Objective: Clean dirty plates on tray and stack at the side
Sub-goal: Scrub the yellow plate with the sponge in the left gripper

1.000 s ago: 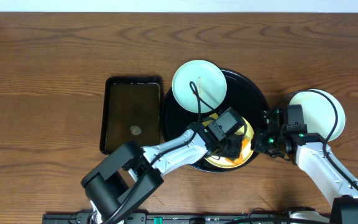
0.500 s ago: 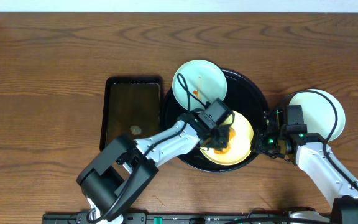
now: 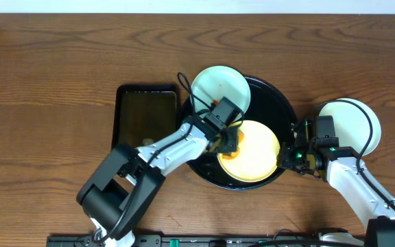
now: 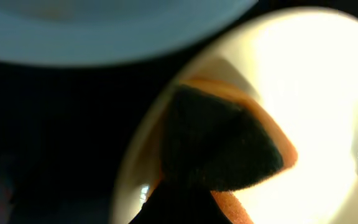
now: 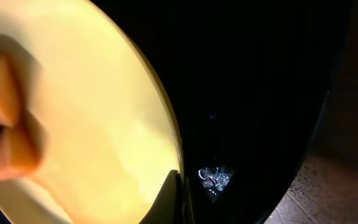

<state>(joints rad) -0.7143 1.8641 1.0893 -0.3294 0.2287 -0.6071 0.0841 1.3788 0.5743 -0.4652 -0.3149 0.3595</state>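
The pale yellow plate [image 3: 256, 152] lies in the round black tray [image 3: 280, 103]. My left gripper [image 3: 226, 137] is shut on an orange-edged sponge [image 3: 232, 143] and presses it on the plate's left edge. In the left wrist view the sponge [image 4: 229, 146] looks dark against the bright plate [image 4: 316, 93]. My right gripper [image 3: 291, 157] is shut on the yellow plate's right rim, with one finger [image 5: 173, 198] lying on the plate [image 5: 86, 106]. An aqua plate [image 3: 221, 82] with a small orange smear rests on the tray's upper left rim. Another pale plate [image 3: 355, 120] sits on the table at the right.
A rectangular dark tray [image 3: 146, 103] lies left of the round tray, with my left arm reaching over its lower right corner. The round tray's glossy floor [image 5: 266, 87] shows right of the yellow plate, and the wood table [image 5: 334, 193] beyond its rim.
My left gripper has dragged the sponge from the yellow plate's lower middle up and left to its left edge. The right arm and all plates have stayed put.
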